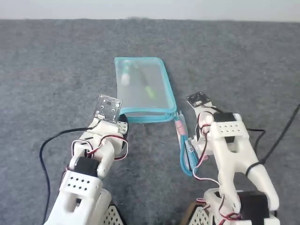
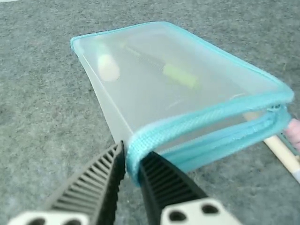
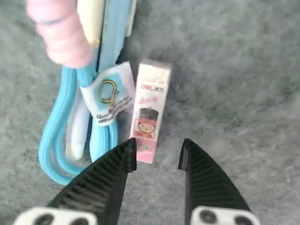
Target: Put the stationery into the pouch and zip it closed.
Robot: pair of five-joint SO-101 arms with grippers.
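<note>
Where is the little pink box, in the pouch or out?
Out. The pink box lies on the grey mat beside the blue cord, in front of the right gripper, apart from the pouch.

Teal-edged clear pouch [image 1: 143,91] on grey table [image 1: 56,61], pens [image 1: 179,127] and blue cord [image 1: 183,161] beside right arm [image 1: 234,140]

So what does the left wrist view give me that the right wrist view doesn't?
Left wrist view: the pouch, with a green item and a white item inside, and the left gripper pinching the corner of its teal edge.

Right wrist view: the small pink box beside a blue looped cord, with the right gripper open just over the box's near end.

Both: the grey mat and what looks like the same cream pen with a pink end.
</note>
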